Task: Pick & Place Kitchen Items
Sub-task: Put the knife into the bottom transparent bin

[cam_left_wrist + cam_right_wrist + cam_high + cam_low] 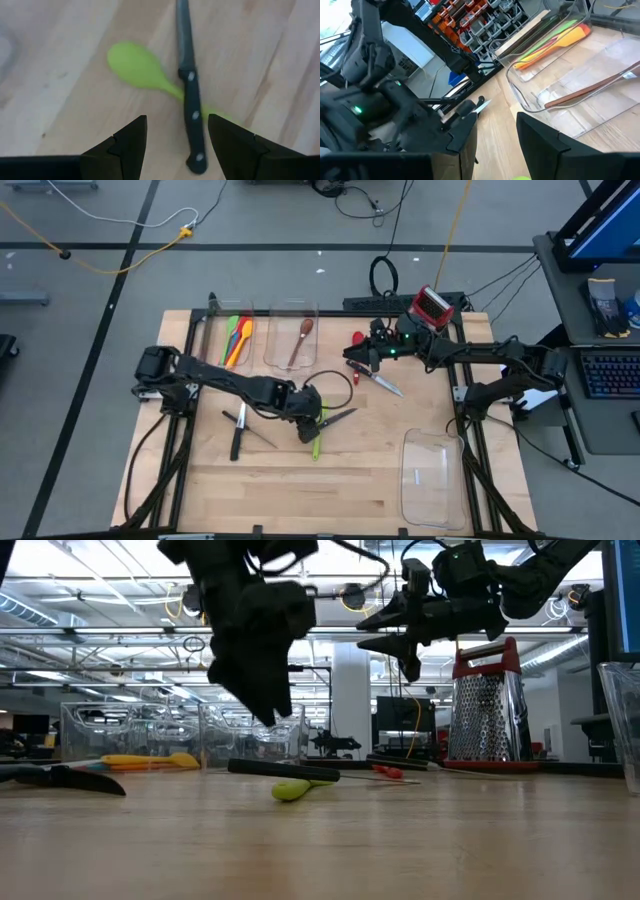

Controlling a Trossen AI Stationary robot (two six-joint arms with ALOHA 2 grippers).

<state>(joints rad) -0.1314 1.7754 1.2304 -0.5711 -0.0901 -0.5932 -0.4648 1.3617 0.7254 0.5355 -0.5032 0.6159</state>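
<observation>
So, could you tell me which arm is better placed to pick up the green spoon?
The left. Its open gripper hangs directly over the green spoon, where a black-handled knife lies across its handle. The right gripper is farther off, near the grater.

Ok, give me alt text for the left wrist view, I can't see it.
The left tool, fingers open, hovers over a black-handled knife lying across the handle of a green spoon on the wooden table. Nothing is gripped yet.
</observation>
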